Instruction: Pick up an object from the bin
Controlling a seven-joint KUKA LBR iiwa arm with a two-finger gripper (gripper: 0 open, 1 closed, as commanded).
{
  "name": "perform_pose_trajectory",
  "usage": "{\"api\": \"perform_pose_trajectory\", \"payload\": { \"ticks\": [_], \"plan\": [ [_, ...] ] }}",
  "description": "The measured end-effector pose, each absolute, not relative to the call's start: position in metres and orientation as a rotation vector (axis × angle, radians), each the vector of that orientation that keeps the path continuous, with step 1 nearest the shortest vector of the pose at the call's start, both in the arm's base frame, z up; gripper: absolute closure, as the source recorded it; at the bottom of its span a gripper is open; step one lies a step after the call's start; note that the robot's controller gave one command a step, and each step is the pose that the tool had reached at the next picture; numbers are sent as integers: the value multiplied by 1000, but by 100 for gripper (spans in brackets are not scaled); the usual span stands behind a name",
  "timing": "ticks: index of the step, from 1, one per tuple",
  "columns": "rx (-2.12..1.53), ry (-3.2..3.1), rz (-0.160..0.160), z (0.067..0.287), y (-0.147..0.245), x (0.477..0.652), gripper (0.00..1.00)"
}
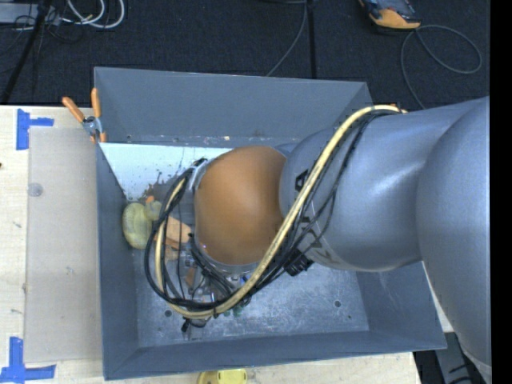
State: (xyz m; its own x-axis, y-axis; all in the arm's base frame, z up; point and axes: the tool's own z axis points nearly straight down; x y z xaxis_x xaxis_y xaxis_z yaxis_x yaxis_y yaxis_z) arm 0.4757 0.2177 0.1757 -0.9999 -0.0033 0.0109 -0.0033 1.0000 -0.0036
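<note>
The arm (400, 190) reaches in from the right of the frame, and its rounded orange cover (238, 206) hangs over the middle of the grey bin (240, 114), with looped cables (164, 282) draped below and to the left. The tool (205, 272) sits underneath that cover. I cannot tell how far open it is or whether it has hold of anything.

To the left of it, by the left wall of the bin, lies a pale yellow-green lumpy thing (138, 224). Just beside it, towards the cover, is a small orange-pink piece (179, 233). A dark scrap (158, 190) lies a little above them, near the back wall.

The yellow-green thing looks soft and light, perhaps foam or a plush toy, so it would likely give under pressure rather than slip or break. A grip across its narrower middle seems best, pressing in enough that it squashes slightly. The orange-pink piece is partly hidden by cables, and what it is made of is hard to judge.
</note>
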Motion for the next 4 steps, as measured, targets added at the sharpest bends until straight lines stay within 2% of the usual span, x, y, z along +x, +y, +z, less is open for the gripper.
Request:
{"api": "perform_pose_trajectory", "payload": {
  "ticks": [1, 2, 3, 4],
  "plan": [
    [-3, -3138, 2, 180, 217, 478, 0],
    [-138, -3133, 3, 119, 176, 519, 0],
    [-123, -3132, 4, 118, 150, 539, 0],
    [46, -3136, 3, 114, 136, 552, 0]
  ]
}}
